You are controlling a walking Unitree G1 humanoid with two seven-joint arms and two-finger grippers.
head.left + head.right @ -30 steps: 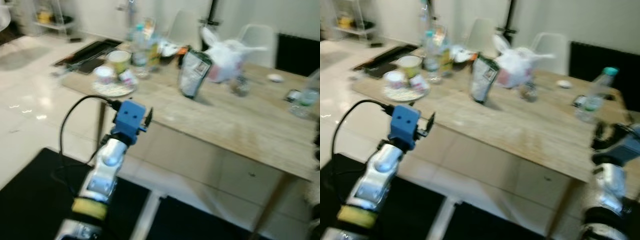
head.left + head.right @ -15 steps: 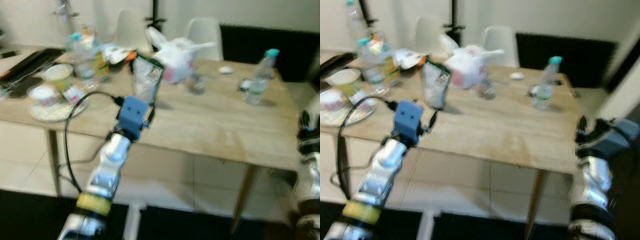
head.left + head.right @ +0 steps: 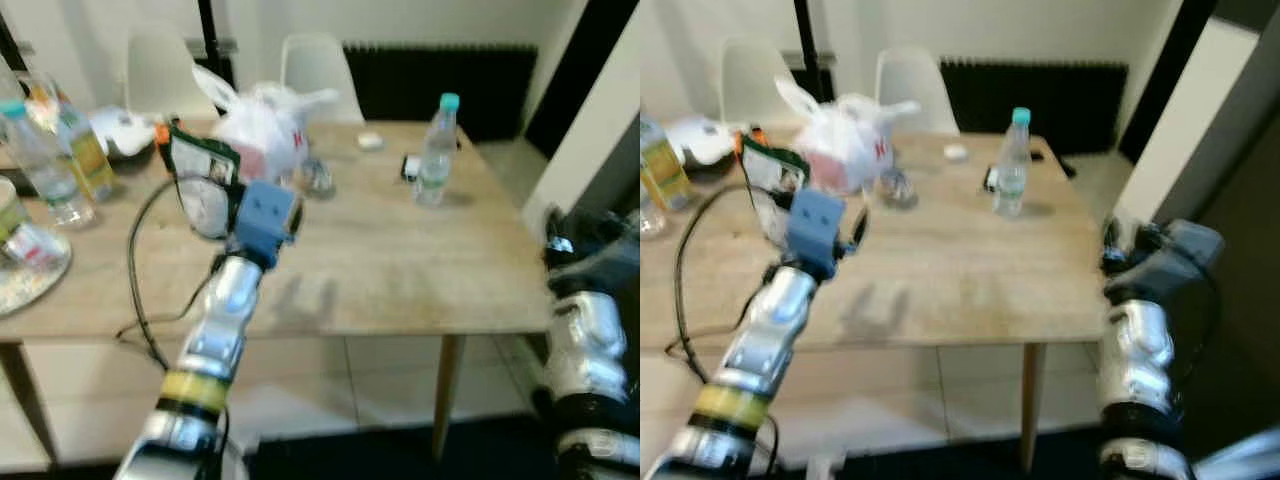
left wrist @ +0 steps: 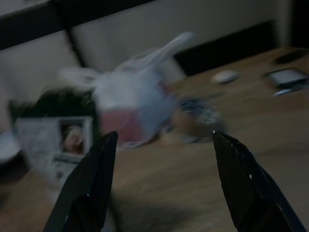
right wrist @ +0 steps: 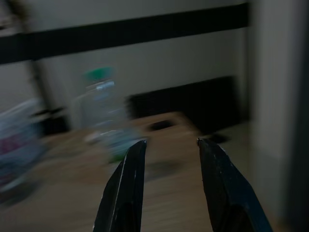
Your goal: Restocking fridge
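A clear water bottle [image 3: 437, 150] with a teal cap stands near the far right corner of the wooden table [image 3: 400, 270]. A white plastic bag [image 3: 262, 118] and a green and white pouch [image 3: 198, 182] stand left of it, with a small round object [image 4: 195, 113] beside the bag. My left gripper [image 4: 164, 137] is open, held above the table and facing the bag and pouch; its blue wrist block [image 3: 266, 214] is raised over the table's middle. My right gripper [image 5: 171, 142] is open with nothing in it, off the table's right end, facing the bottle [image 5: 104, 113].
More bottles [image 3: 60, 160] and a plate [image 3: 25, 275] sit at the table's left end. A dark phone [image 4: 287, 77] lies by the water bottle. Two white chairs [image 3: 310, 65] and a dark panel [image 3: 440, 75] stand behind. A pale wall edge [image 3: 1200, 120] rises at right.
The whole view has swung right along the table, so the camera moved. The water bottle and my right arm came into sight; the table's things stay put.
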